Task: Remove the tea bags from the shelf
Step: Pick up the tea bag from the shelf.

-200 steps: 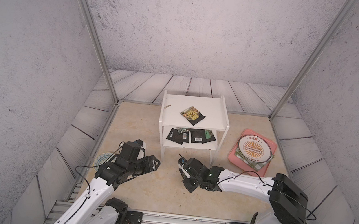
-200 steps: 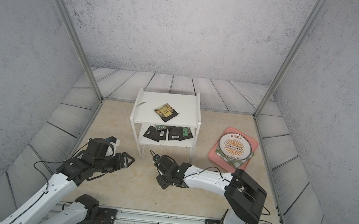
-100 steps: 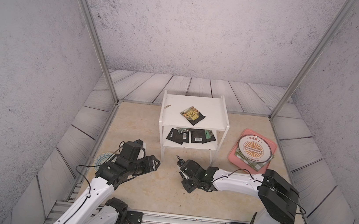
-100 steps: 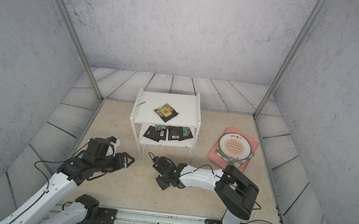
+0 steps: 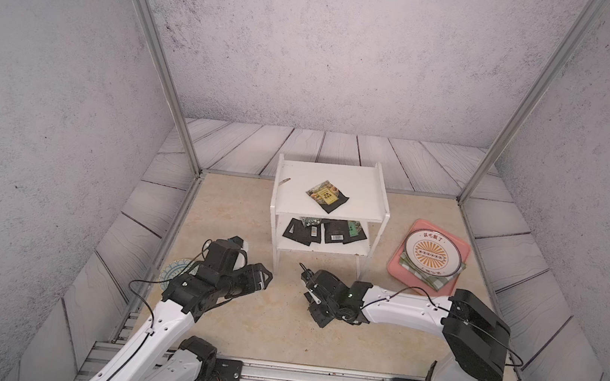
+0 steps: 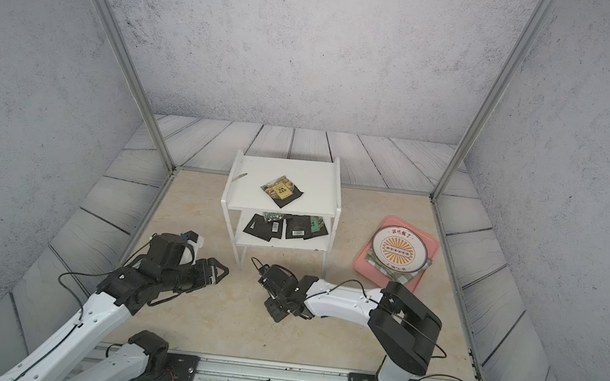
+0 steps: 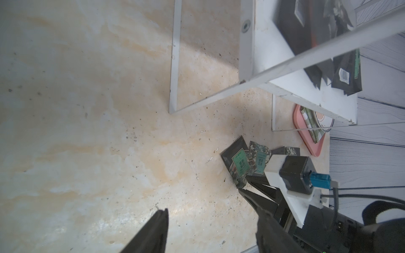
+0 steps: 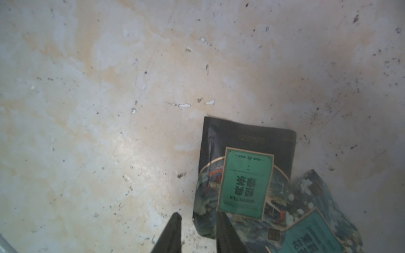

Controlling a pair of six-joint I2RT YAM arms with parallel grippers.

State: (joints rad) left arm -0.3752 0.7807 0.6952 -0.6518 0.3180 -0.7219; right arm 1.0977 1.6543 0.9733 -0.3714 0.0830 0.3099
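The white two-tier shelf (image 5: 363,200) (image 6: 315,185) stands mid-floor. One tea bag (image 5: 327,196) (image 6: 282,191) lies label-up on its top board, and several tea bags (image 5: 324,232) (image 6: 283,229) cover the lower board. Three more tea bags (image 7: 242,163) (image 8: 245,181) lie on the floor in front of the shelf. My right gripper (image 8: 198,216) (image 5: 315,306) hangs low over them, open by a narrow gap, and one bag's edge lies below that gap. To the left, my left gripper (image 7: 211,210) (image 5: 264,276) is open and holds nothing.
A pink tray (image 5: 400,268) to the right of the shelf holds a round plate (image 5: 431,251) on a green checkered cloth (image 5: 432,279). A small patterned dish (image 5: 173,268) lies by the left wall, partly under the left arm. Metal rails run along the front edge.
The right gripper's jaws have parted from shut, and the tea bag below them rests on the floor. The right arm's elbow has swung a little. The left arm has not moved.
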